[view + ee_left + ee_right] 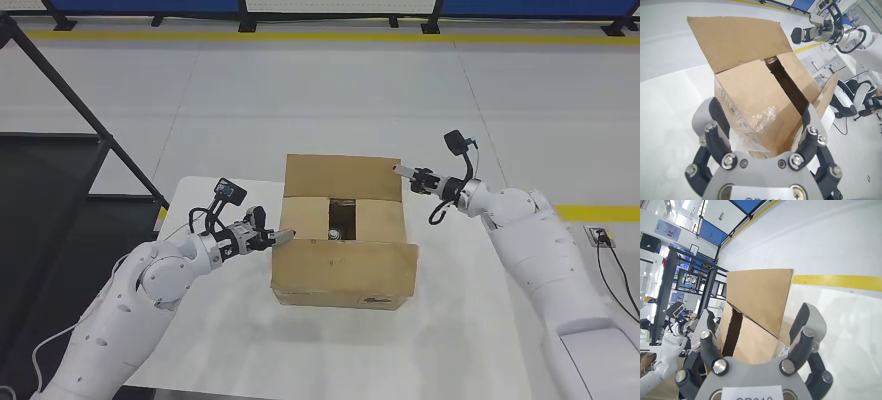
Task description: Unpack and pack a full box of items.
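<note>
Step in hand (judged): unpack phase, flap opening. L hand (277,238), fingers spread and empty, sits just beside the left wall of the box (345,268) on the bench (330,350). R hand (402,170), also spread and empty, is near the box's far right corner. Next move req.: catch the nearly shut inner flaps (303,218) at the centre gap and fold them outward.

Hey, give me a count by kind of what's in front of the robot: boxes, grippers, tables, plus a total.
cardboard box: 1
grippers: 2, the left gripper and the right gripper, both open
table: 1
total: 4
</note>
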### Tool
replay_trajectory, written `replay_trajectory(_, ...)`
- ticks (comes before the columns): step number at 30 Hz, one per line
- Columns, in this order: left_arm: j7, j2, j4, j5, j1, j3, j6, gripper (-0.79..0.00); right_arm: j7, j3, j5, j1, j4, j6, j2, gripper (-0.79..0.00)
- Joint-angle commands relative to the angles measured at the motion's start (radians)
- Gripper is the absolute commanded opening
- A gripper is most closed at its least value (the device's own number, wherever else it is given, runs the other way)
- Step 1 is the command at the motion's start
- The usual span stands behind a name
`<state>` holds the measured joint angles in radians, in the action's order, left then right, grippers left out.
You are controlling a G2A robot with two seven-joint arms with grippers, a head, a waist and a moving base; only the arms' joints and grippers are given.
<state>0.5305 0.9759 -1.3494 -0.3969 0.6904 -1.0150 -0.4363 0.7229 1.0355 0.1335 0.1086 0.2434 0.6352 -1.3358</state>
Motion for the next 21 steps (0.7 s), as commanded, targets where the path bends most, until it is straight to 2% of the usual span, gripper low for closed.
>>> replay_trajectory(1, 0.000, 0.000, 0.000, 0.000, 0.000, -0.001, -0.001, 0.000, 0.000, 0.000, 0.000, 0.000, 0.001, -0.001, 0.000, 0.000)
replay_trajectory(3, 0.000, 0.000, 0.000, 0.000, 0.000, -0.001, -0.001, 0.000, 0.000, 0.000, 0.000, 0.000, 0.001, -0.001, 0.000, 0.000)
replay_trajectory(5, -0.008, 0.010, 0.002, -0.010, -0.007, 0.024, 0.051, 0.000, 0.000, 0.000, 0.000, 0.000, 0.001, -0.001, 0.000, 0.000)
replay_trajectory(13, -0.008, 0.010, 0.002, -0.010, -0.007, 0.024, 0.051, 0.000, -0.004, -0.001, 0.002, 0.004, 0.005, -0.005, 0.000, 0.000)
replay_trajectory(16, -0.021, 0.011, -0.017, 0.002, 0.008, 0.023, 0.047, 0.000, -0.044, -0.004, 0.005, 0.032, 0.058, -0.057, -0.005, 0.000)
replay_trajectory(21, -0.024, 0.013, -0.036, -0.018, 0.022, 0.016, 0.060, 0.000, -0.039, -0.011, 0.001, 0.051, 0.089, -0.095, -0.014, 0.000)
